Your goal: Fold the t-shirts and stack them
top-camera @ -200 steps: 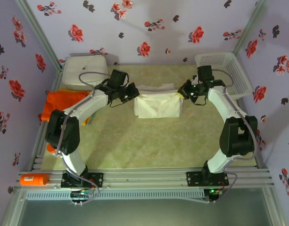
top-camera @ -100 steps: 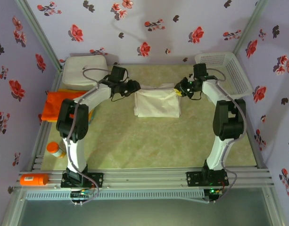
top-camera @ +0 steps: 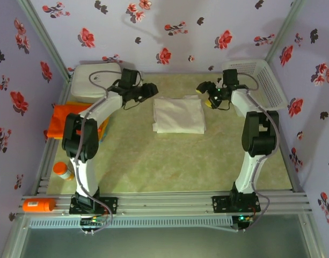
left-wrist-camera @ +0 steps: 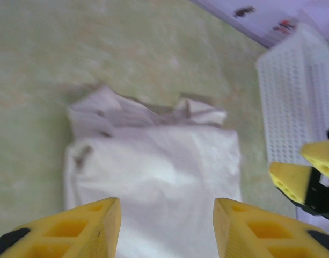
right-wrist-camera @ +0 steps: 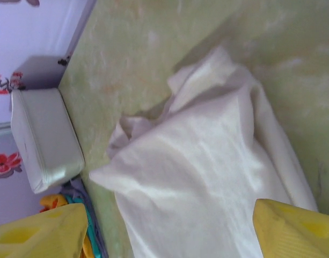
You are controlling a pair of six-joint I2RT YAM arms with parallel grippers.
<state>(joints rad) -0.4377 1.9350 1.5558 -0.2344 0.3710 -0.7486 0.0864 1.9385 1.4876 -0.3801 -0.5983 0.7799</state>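
The off-white t-shirt [top-camera: 178, 115] lies folded into a rough rectangle at the middle back of the table, its far edge rumpled [left-wrist-camera: 148, 107]. My left gripper [top-camera: 151, 92] hovers open just off the shirt's far left corner, with the cloth [left-wrist-camera: 159, 177] seen between its yellow fingers [left-wrist-camera: 89, 226]. At the shirt's far right corner my right gripper [top-camera: 206, 94] also stands open, and the shirt [right-wrist-camera: 202, 177] spreads below it. Neither gripper holds any cloth. A bright orange shirt [top-camera: 73, 117] lies folded at the left edge, with a yellow fold [top-camera: 103, 130] peeking out beside it.
A white rounded box [top-camera: 96, 80] sits at the back left, also seen as a white box [right-wrist-camera: 43, 140] in the right wrist view. A white mesh basket [top-camera: 261, 80] stands at the back right. An orange bottle [top-camera: 62, 171] and a white bottle with an orange cap [top-camera: 38, 205] lie near the front left rail.
Both grippers let go of the shirt's far edge and drew back. The lifted far flap dropped, and the shirt now lies flat.
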